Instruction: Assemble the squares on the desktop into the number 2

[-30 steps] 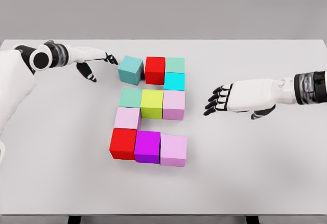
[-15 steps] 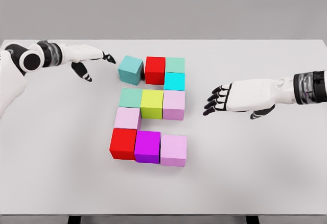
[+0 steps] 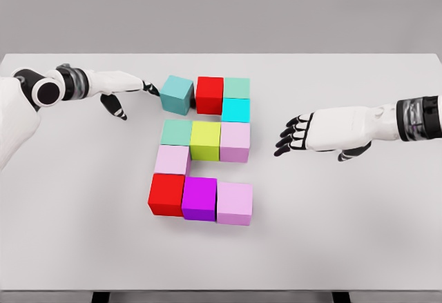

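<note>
The left hand (image 3: 128, 85), fingers extended and holding nothing, touches the skewed teal cube (image 3: 176, 94) at the figure's top left. A hard push could jam it into the red cube (image 3: 210, 94), breaking the row. The right hand (image 3: 298, 135) hovers open.

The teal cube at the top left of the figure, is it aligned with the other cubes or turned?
Turned. The teal cube sits rotated against the straight red cube beside it, its corner toward the left hand.
</note>
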`<state>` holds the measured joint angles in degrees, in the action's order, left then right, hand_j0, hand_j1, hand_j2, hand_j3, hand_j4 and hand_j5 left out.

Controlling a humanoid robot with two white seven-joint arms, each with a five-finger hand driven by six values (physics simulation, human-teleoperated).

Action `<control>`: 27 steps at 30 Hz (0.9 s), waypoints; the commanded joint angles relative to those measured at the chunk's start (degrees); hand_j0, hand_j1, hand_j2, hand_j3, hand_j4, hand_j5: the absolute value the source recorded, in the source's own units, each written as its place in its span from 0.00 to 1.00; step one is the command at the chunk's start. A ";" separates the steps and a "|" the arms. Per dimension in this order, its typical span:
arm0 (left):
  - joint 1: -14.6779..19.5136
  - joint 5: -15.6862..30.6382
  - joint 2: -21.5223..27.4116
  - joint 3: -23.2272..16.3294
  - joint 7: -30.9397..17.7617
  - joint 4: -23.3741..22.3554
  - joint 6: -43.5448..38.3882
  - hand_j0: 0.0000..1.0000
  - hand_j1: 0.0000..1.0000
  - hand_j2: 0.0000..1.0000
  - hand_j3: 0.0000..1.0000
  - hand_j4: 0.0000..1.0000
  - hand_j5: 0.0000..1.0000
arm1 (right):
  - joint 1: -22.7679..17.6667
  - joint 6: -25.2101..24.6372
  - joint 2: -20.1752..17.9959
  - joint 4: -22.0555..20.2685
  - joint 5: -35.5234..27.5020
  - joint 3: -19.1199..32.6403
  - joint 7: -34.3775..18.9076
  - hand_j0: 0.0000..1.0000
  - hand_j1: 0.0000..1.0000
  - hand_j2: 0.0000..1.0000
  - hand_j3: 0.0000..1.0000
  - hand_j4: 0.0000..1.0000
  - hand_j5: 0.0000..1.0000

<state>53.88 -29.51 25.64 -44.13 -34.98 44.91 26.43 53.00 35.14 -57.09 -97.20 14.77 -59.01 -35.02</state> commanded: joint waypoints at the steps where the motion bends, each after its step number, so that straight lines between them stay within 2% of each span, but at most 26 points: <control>1: 0.00 0.41 0.03 -0.51 -0.02 0.27 0.20 0.89 0.89 0.89 0.89 0.89 0.89 | 0.00 -0.14 -0.12 0.00 -0.27 0.04 0.02 1.00 1.00 1.00 1.00 1.00 1.00; 9: 0.00 0.50 -0.06 -0.51 -0.02 0.45 3.81 0.89 0.89 0.89 0.89 0.89 0.89 | -0.09 -0.14 -0.56 0.08 -0.53 1.80 0.02 1.00 1.00 1.00 1.00 1.00 1.00; 11: 0.00 0.50 -0.06 -0.51 -0.02 0.45 3.81 0.90 0.90 0.90 0.90 0.90 0.90 | 0.00 -0.14 -0.56 2.63 -1.84 1.97 0.02 1.00 1.00 1.00 1.00 1.00 1.00; 14: -0.09 0.94 -0.15 -0.51 -0.02 0.45 4.07 0.90 0.90 0.90 0.90 0.90 0.90 | 0.00 -0.14 -0.56 9.04 -8.79 2.76 0.02 1.00 1.00 1.00 1.00 1.00 1.00; 27: -0.44 1.73 -0.15 -0.51 -0.02 2.12 3.98 0.90 0.90 0.90 0.90 0.90 0.90 | 0.00 -0.14 -0.30 9.14 -8.79 2.94 0.02 1.00 1.00 1.00 1.00 1.00 1.00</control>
<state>53.44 -28.32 25.45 -44.75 -34.98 46.91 30.61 53.00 35.15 -57.40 -88.11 6.34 -56.13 -35.02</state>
